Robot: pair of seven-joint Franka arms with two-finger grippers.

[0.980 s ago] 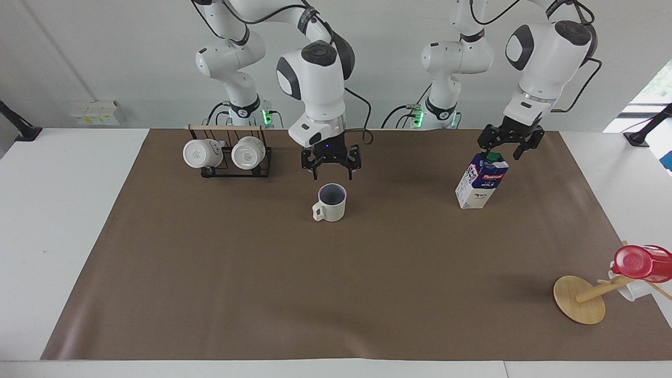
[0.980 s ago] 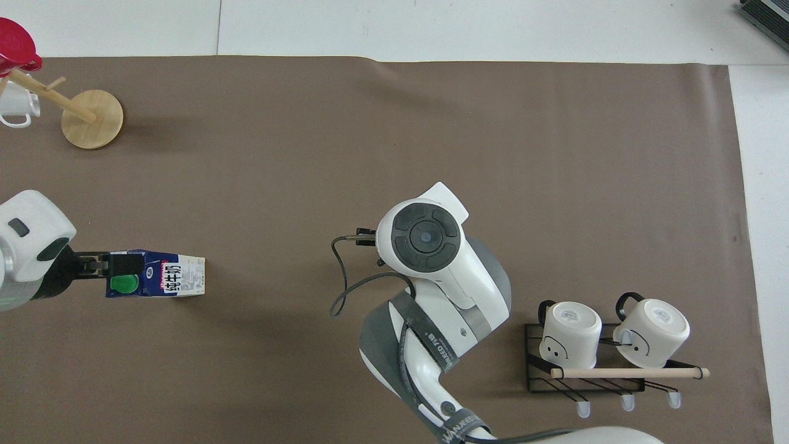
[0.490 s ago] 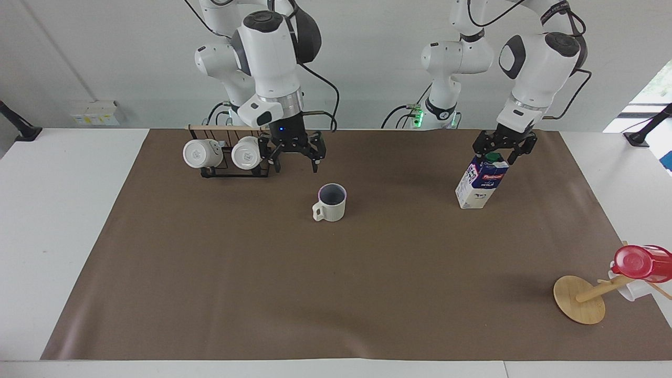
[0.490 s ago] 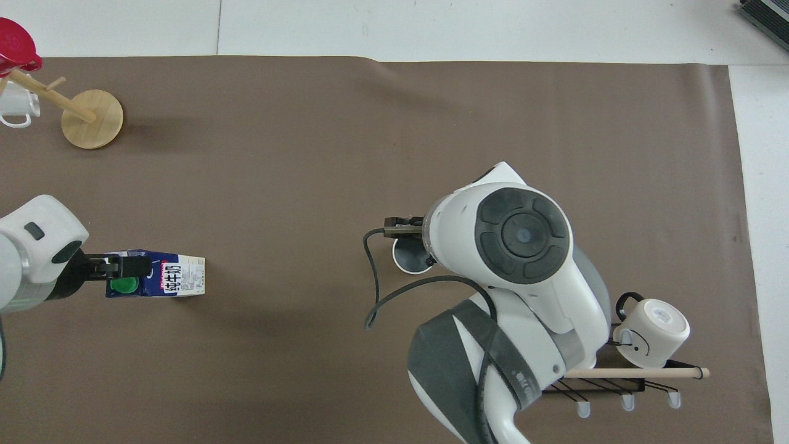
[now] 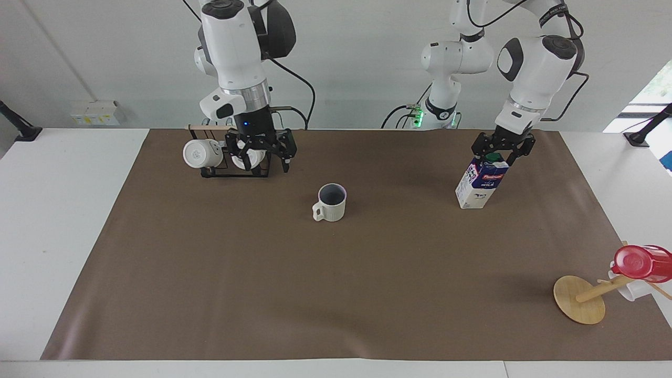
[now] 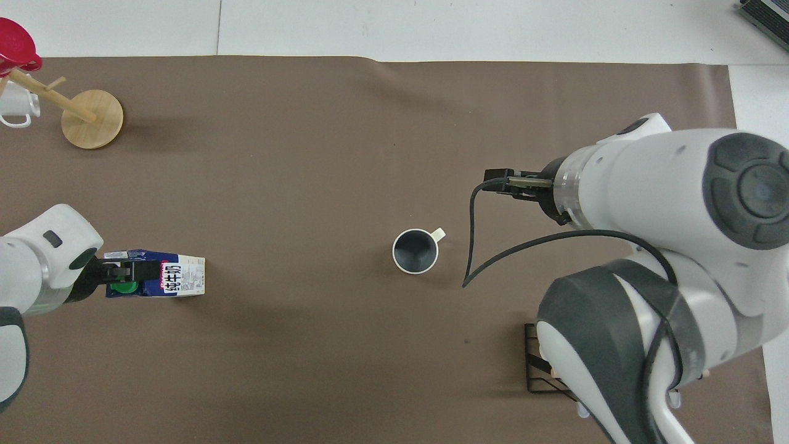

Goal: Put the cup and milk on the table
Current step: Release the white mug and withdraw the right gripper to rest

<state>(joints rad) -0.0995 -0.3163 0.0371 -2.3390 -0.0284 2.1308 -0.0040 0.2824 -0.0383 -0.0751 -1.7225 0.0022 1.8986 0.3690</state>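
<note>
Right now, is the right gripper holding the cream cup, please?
No. The cup stands alone on the brown sheet, while the right gripper hangs open in front of the mug rack, apart from it.

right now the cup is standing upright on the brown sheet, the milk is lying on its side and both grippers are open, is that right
One thing is off: the milk is standing upright on the brown sheet, cap at the top, as the facing view shows. The left gripper is open around its top. The rest holds: the cup stands upright on the sheet and the right gripper, in front of the mug rack, is open too.
</note>
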